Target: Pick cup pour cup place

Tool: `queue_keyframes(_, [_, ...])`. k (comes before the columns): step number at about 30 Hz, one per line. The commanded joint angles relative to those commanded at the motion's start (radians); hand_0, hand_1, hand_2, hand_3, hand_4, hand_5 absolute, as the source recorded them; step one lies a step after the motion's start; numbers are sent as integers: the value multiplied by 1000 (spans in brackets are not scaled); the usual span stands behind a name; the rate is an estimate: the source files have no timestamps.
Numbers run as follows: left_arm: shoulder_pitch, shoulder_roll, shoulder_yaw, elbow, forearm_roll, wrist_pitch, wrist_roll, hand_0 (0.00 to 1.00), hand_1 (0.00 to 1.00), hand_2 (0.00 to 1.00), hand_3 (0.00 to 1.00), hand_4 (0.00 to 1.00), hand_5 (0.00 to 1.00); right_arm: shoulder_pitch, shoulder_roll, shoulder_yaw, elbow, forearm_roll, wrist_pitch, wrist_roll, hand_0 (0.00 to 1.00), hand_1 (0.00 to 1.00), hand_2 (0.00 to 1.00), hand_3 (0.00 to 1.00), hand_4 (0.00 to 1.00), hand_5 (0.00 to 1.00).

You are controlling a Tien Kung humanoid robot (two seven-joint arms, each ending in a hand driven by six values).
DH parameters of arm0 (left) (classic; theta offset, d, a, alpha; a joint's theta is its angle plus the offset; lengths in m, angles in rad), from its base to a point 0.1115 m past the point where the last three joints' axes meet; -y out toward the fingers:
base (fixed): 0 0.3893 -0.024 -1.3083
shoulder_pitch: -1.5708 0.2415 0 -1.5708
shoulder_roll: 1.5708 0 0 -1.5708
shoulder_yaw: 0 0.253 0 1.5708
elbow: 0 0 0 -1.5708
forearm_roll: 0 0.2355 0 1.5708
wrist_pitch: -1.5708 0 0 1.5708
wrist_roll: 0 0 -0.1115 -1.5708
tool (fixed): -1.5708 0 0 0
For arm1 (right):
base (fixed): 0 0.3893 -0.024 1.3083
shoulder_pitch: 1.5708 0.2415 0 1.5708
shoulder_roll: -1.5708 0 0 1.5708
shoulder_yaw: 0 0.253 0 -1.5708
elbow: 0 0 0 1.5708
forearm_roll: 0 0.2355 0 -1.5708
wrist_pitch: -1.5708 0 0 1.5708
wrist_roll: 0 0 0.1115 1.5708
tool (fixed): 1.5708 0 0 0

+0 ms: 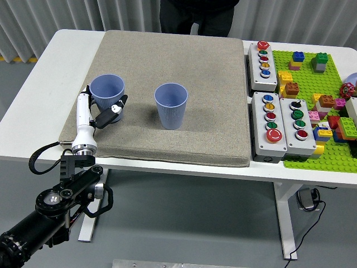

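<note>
Two ribbed blue plastic cups sit on the grey felt mat (167, 56): the left cup (107, 93) clamped in the left hand (100, 114) by its fingers, the centre cup (170, 105) free nearby. Thin walls could buckle, or a tilt spill early.

The left robot hand (102, 111) is gripping a blue cup (107, 91) upright on the grey mat (184, 56), left of a second blue cup (170, 105) on the bench (33, 100).
</note>
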Motion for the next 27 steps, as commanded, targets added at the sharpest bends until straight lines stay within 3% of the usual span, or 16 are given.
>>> queue_keyframes(8, [7,1,-4,1,7,0,-2,608,587,548,552,761,177,0,-1,3,0,-8,3,0,697,633,595,593,2,248])
queue_keyframes(16, [23,2,-23,-12,47,-30,9,612,594,575,587,769,175,2,-2,5,-1,-10,4,0,697,633,595,593,2,247])
queue_keyframes(17, [22,3,-25,-14,54,-34,12,639,649,685,721,812,212,3,-2,6,-1,-10,4,1,697,633,595,593,2,247])
queue_keyframes(27, [24,6,-44,-19,76,-68,17,663,673,733,756,842,238,4,-3,6,-1,-9,5,2,697,633,595,593,2,246])
